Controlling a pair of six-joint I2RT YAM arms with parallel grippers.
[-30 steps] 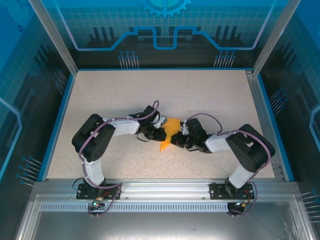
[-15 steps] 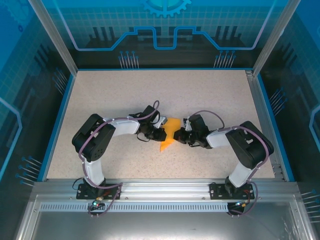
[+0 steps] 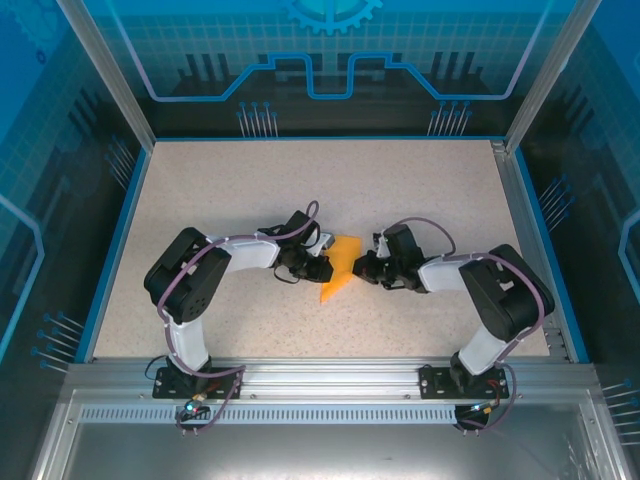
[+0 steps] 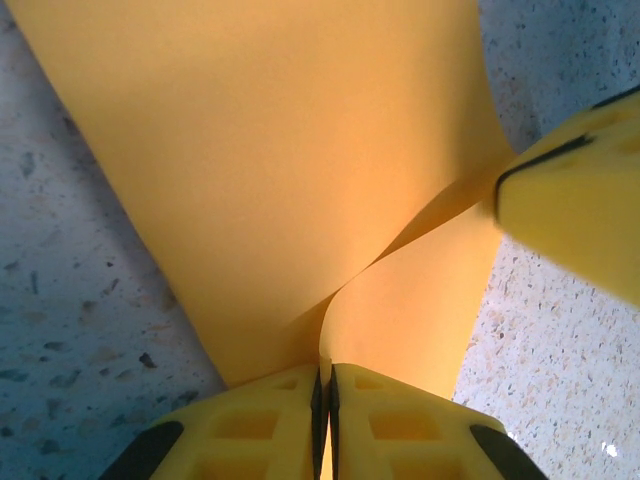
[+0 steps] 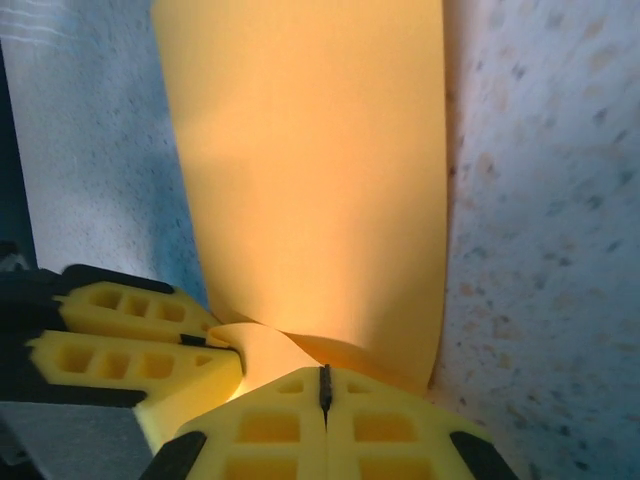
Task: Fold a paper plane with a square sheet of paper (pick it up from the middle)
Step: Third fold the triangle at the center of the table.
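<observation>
Seen from the top, both arms bend inward from their bases at 6 o'clock and meet near the middle of the speckled table (image 3: 250, 190). There the left gripper (image 3: 322, 264) sits at 9 o'clock of the orange sheet of paper (image 3: 340, 265) and the right gripper (image 3: 360, 268) at 3 o'clock. One pointed corner of the creased sheet aims toward 7 o'clock. In the left wrist view, the left gripper's yellow pads (image 4: 260, 420) are pressed together on the sheet's near edge at 6 o'clock, and the paper curls away toward 12. In the right wrist view, the right gripper's pads (image 5: 390, 425) are shut with no paper between them, pressing on the sheet, with the left gripper's fingers (image 5: 130, 340) touching it at 8 o'clock.
</observation>
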